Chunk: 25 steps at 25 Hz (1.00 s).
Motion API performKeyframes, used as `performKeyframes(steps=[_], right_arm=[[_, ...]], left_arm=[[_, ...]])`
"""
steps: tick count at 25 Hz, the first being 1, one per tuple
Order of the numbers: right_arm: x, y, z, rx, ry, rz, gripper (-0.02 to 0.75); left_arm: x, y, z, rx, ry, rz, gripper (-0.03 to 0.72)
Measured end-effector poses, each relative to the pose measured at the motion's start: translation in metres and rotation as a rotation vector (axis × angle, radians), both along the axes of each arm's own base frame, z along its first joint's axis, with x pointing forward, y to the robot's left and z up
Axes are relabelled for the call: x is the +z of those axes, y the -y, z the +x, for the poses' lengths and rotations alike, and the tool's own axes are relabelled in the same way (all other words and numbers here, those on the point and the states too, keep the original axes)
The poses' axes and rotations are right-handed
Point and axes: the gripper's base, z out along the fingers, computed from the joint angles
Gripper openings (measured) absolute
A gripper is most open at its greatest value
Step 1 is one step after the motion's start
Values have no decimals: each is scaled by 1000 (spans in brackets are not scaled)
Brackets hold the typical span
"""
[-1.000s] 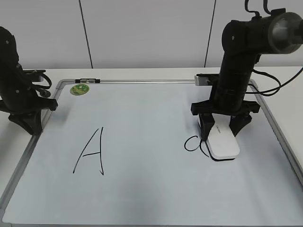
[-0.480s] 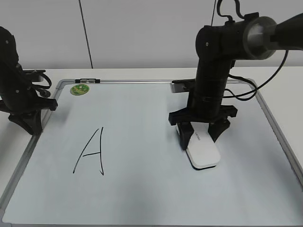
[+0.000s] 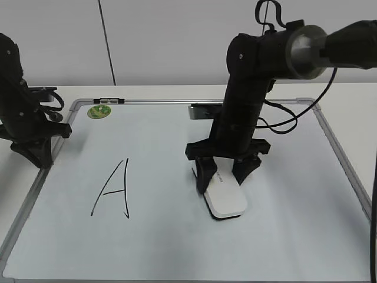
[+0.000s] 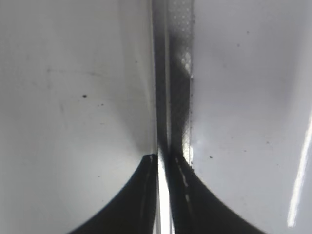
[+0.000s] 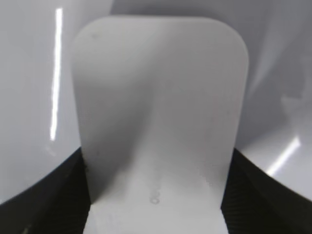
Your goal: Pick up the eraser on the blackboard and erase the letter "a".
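Note:
The blackboard (image 3: 159, 242) lies flat on the table, pale and silver-framed. My right gripper (image 3: 222, 177) is shut on the white eraser (image 3: 226, 198), which rests flat on the board near its middle. In the right wrist view the eraser (image 5: 158, 107) fills the space between the two dark fingers. The small letter "a" does not show anywhere on the board. My left gripper (image 3: 35, 154) rests shut at the board's left edge; in the left wrist view its fingers (image 4: 163, 165) meet over the board's frame strip (image 4: 178, 87).
A tall capital "A" (image 3: 113, 187) is drawn on the left half of the board. A round green magnet (image 3: 98, 111) sits at the far left corner. The grey piece behind my right arm is part of my right gripper.
My right gripper has dragged the eraser leftward across the board, from the right side to the middle. The small "a" seen beside the eraser a second ago is gone.

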Motion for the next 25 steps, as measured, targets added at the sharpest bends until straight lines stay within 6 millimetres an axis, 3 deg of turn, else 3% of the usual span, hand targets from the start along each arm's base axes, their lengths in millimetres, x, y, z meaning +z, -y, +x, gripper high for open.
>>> performKeyframes(steps=[6, 11, 17, 25], right_arm=[[10, -20, 5, 19, 7, 145, 528], [25, -18, 14, 47, 92, 111, 528], [53, 24, 35, -32, 241, -67, 528], [56, 130, 66, -281, 241, -109, 528]], left_arm=[[0, 0, 0, -3, 0, -2, 66], [0, 0, 0, -2, 0, -4, 66], [0, 0, 0, -2, 0, -4, 66], [0, 0, 0, -4, 0, -4, 66]])
